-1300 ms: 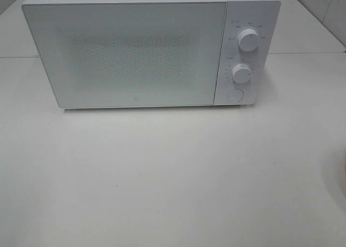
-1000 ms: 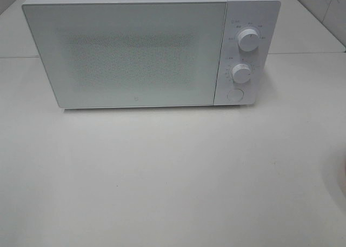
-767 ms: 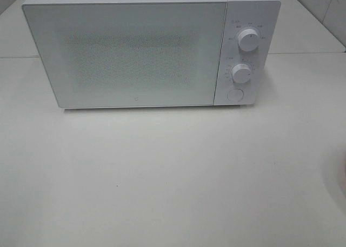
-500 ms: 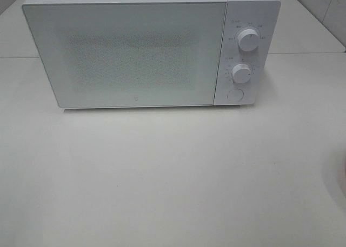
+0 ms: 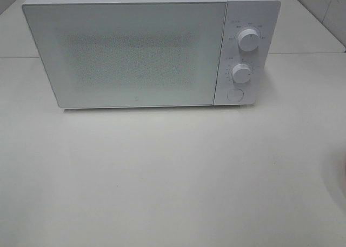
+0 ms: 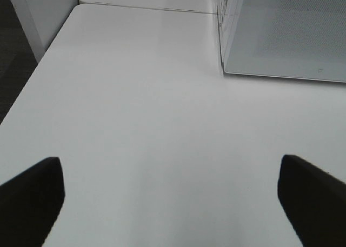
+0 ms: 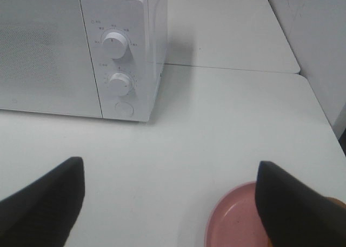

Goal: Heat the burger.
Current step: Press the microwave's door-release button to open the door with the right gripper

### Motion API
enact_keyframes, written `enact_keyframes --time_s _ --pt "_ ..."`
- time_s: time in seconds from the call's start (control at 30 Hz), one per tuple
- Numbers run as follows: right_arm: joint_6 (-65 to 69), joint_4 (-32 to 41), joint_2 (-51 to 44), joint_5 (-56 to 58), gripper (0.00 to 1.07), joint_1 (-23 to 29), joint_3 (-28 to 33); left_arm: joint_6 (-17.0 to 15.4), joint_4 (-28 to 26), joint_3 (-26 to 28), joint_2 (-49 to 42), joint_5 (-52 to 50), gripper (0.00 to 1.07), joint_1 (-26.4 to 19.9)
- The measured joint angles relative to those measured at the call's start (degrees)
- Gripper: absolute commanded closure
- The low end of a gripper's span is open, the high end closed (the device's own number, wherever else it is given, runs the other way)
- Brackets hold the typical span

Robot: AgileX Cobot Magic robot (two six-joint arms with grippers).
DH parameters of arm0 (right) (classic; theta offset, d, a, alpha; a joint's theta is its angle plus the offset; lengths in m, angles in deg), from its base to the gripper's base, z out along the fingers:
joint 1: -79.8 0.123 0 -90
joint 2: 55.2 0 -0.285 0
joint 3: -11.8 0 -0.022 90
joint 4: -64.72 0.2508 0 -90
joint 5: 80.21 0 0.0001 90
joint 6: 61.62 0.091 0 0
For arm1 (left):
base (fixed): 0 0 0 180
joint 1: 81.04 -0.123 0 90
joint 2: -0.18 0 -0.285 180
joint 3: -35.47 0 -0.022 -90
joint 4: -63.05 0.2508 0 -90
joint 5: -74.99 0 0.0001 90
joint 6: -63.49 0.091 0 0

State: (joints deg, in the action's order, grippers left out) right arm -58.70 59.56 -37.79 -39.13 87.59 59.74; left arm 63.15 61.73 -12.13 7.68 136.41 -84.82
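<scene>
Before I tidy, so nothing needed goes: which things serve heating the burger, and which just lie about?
Job: microwave, door shut; upper knob; lower knob; round button; pink plate, probably.
Lying about: rear tabletop only. Burger not clearly in view.

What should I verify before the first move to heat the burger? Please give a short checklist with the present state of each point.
1. Microwave door open for loading: not ok, it is shut.
2. Left gripper open and empty: ok.
3. Right gripper open and empty: ok.
4. Pink plate found: ok, it lies on the table close to the right gripper.
5. Burger found: cannot tell, no view shows it plainly.
</scene>
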Motion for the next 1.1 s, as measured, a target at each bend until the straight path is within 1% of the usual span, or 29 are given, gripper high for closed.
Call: enact_keyframes --time_s 0.07,0.1,0.17,0.2,0.33,0.37,0.53,0.57,0.6,0.77,0.8,0.83,1.1 --pt "0.0 0.0 1.4 -1.2 0.24 0.0 0.0 0.0 0.0 0.0 0.0 0.0 0.07 0.0" --pt "0.0 -0.1 4.0 -4.2 0.25 0.0 0.0 0.0 0.0 0.0 0.0 0.0 0.07 0.0" --pt "0.0 -0.3 5.0 -5.4 0.25 0.0 0.0 0.0 0.0 0.0 0.0 0.0 0.07 0.0" --pt "0.0 -0.9 7.6 -8.4 0.25 0.0 0.0 0.0 0.0 0.0 0.0 0.0 0.07 0.0" --pt "0.0 -2.0 11.1 -12.3 0.26 0.0 0.0 0.0 0.0 0.0 0.0 0.0 0.07 0.0" --pt "0.0 -2.5 13.5 -14.9 0.26 0.0 0.0 0.0 0.0 0.0 0.0 0.0 0.07 0.0" --pt "0.0 -2.6 18.0 -19.8 0.27 0.0 0.0 0.0 0.0 0.0 0.0 0.0 0.07 0.0" --pt "0.0 -2.6 20.7 -22.0 0.28 0.0 0.0 0.0 0.0 0.0 0.0 0.0 0.07 0.0" --pt "0.0 -2.6 20.7 -22.0 0.28 0.0 0.0 0.0 0.0 0.0 0.0 0.0 0.07 0.0" --pt "0.0 -2.6 27.8 -29.1 0.31 0.0 0.0 0.0 0.0 0.0 0.0 0.0 0.07 0.0" --pt "0.0 -2.6 27.8 -29.1 0.31 0.0 0.0 0.0 0.0 0.0 0.0 0.0 0.07 0.0" --pt "0.0 -2.6 30.3 -31.4 0.31 0.0 0.0 0.0 0.0 0.0 0.0 0.0 0.07 0.0" --pt "0.0 -2.6 37.8 -39.1 0.32 0.0 0.0 0.0 0.0 0.0 0.0 0.0 0.07 0.0"
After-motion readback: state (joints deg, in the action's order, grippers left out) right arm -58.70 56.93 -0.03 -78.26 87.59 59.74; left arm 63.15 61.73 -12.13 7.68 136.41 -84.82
